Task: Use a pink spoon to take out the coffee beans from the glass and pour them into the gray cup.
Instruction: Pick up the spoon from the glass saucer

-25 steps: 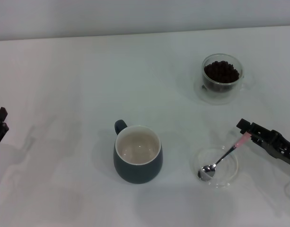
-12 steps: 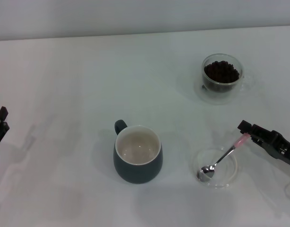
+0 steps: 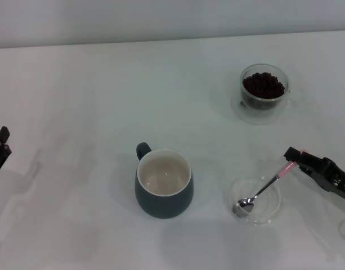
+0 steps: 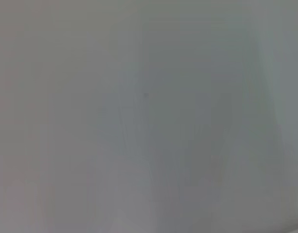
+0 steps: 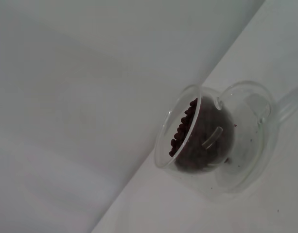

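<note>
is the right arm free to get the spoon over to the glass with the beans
Probably yes: the right pincer is at the pink spoon handle, and only bare table lies between it and the glass.

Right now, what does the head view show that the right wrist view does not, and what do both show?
Only the head view shows the gray cup, the pink spoon with its bowl in a clear saucer, the right pincer at the spoon's pink handle, and the left pincer parked at the table's left edge. The right wrist view shows nothing that the head view lacks. Both show the glass, the coffee beans inside it and the white table.
</note>
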